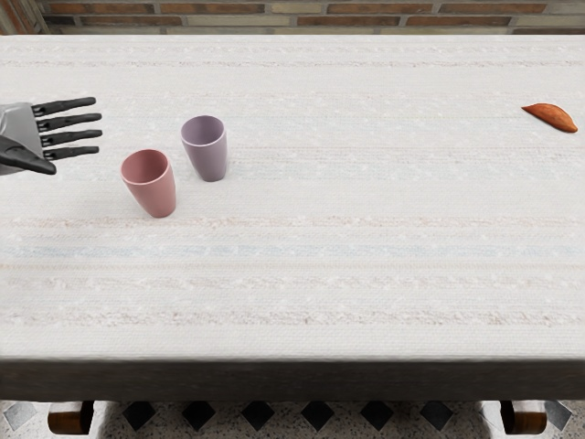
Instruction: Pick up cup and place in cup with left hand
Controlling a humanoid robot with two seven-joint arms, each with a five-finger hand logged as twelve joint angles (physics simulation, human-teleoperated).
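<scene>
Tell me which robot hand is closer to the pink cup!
Left. The left hand is open, just left of the pink cup, not touching it. The right hand is out of view.

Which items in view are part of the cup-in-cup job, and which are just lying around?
Part of the job:
- pink cup
- purple cup
- left hand, open

Just lying around:
- orange-brown sweet-potato-like item, at the far right of the table
</scene>
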